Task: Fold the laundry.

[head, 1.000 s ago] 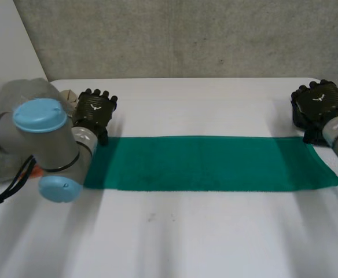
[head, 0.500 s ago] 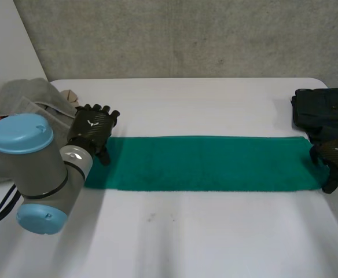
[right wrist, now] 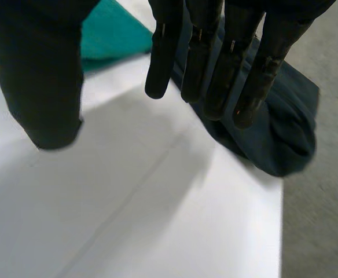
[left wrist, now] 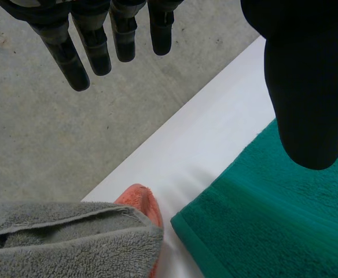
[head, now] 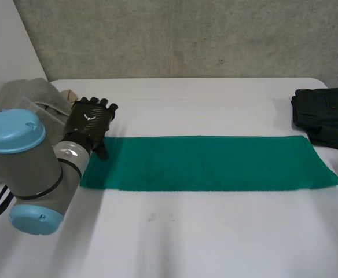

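Risk: right hand (right wrist: 206,63), spread empty with dark garment (right wrist: 285,133) at its fingertips, grabs that, not green towel (head: 209,163); left hand (head: 91,120) spread too.

A long towel (head: 209,163) is lying left to right across the middle of the surface (head: 186,231). A pile of towels (head: 27,98) is sitting at its left edge and a folded garment (head: 325,113) at the far right. The left hand (head: 89,119) is hanging at the long towel's far left corner.
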Controlling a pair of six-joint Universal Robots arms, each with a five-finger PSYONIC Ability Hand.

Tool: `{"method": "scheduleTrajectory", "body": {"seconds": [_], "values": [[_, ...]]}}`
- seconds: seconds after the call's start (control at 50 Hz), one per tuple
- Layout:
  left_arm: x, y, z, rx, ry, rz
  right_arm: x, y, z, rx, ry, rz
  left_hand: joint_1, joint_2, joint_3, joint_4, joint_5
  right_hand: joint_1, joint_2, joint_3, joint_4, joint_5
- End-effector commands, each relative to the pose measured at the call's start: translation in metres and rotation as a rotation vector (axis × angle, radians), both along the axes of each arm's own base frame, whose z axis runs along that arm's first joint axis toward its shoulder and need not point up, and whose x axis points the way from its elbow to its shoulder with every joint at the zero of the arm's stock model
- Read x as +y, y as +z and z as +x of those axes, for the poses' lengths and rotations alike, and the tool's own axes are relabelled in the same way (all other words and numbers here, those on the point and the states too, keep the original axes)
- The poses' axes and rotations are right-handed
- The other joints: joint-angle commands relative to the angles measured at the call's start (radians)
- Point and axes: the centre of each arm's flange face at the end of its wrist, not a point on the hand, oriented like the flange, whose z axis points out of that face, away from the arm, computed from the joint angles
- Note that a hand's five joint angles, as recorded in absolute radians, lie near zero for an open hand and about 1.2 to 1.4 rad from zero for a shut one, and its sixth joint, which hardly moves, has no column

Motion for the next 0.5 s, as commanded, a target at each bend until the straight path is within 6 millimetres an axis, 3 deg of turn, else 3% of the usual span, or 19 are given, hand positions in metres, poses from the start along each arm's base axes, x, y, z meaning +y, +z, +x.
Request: {"method": "scheduleTrajectory", "body": {"seconds": [0.02,0.16,0.38,0.46,0.5], "values": [[0.005,-0.006,0.001,-0.002,-0.002,0.022,0.010,-0.001,0.019,-0.065,0.121,0.002,-0.017,-0.033,-0.041,-0.031,-0.048,-0.120,-0.171,-0.159,-0.162,-0.098],[0.006,-0.006,0.001,-0.002,-0.002,0.022,0.012,-0.007,0.038,-0.059,0.181,0.007,-0.017,-0.033,-0.041,-0.031,-0.048,-0.091,-0.142,-0.130,-0.133,-0.069],[0.005,-0.006,0.001,0.013,-0.001,0.020,0.007,-0.019,0.052,-0.056,0.227,0.019,-0.017,-0.033,-0.041,-0.031,-0.048,0.041,-0.010,0.002,-0.001,0.063],[0.005,-0.006,0.001,0.013,-0.001,0.020,0.004,-0.022,0.055,-0.054,0.239,0.019,-0.017,-0.033,-0.041,-0.031,-0.048,0.170,0.119,0.131,0.128,0.192],[0.005,-0.006,0.001,0.013,-0.001,0.020,0.002,-0.023,0.055,-0.053,0.242,0.016,-0.017,-0.033,-0.041,-0.031,-0.048,0.410,0.359,0.371,0.368,0.432]]}}
